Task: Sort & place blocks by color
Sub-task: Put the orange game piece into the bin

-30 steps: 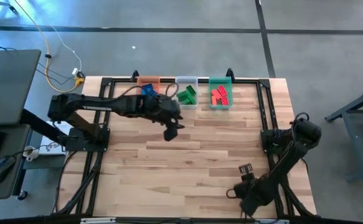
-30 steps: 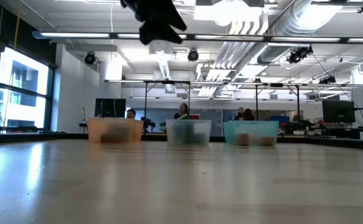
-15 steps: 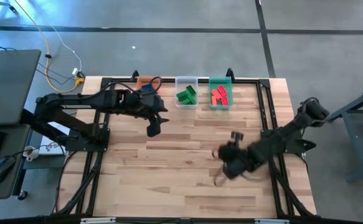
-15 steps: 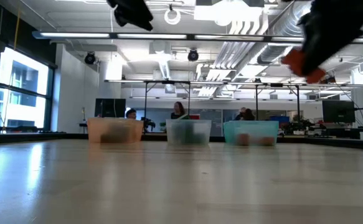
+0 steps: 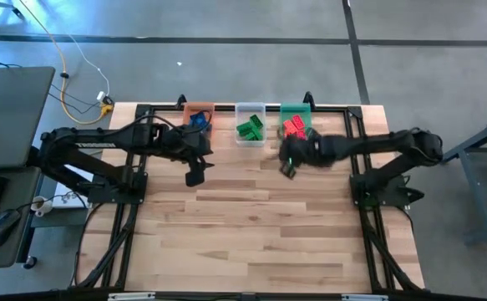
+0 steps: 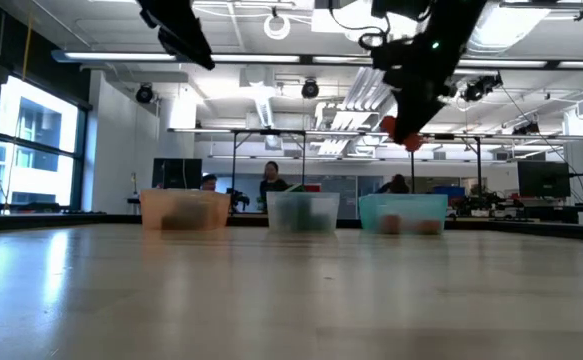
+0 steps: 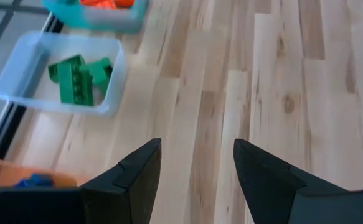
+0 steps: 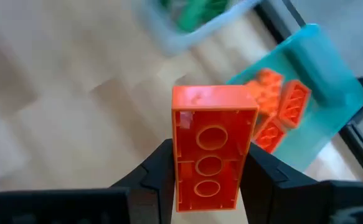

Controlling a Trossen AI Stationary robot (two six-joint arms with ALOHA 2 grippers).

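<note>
My right gripper (image 5: 287, 165) hangs above the table just in front of the green bin (image 5: 296, 138), shut on a red block (image 8: 211, 152). The low view shows that block (image 6: 401, 132) high above the tabletop. My left gripper (image 5: 195, 176) is open and empty, hovering in front of the orange bin (image 5: 198, 110); its fingers frame bare wood (image 7: 197, 180). Blue blocks (image 5: 198, 121) lie in the orange bin, green blocks (image 5: 251, 128) in the clear bin (image 5: 250, 109), and red blocks (image 5: 295, 127) in the green bin. My right gripper pinches the red block between its two fingers (image 8: 158, 171), one on each long side (image 8: 180, 155). The block's hollow underside faces the wrist camera. It is lifted clear of the table and sticks out past the fingertips, slanting down.
The three bins stand side by side along the table's far edge (image 5: 251, 104). A black frame rail (image 5: 356, 142) runs along the right side and another (image 5: 134, 167) along the left. Bare wooden tabletop (image 5: 251, 234) fills the middle and near part.
My right arm has swung from the table's near right corner toward the far edge, carrying the red block up to the green bin. My left gripper has drawn back toward the table's left, away from the clear bin, staying open.
</note>
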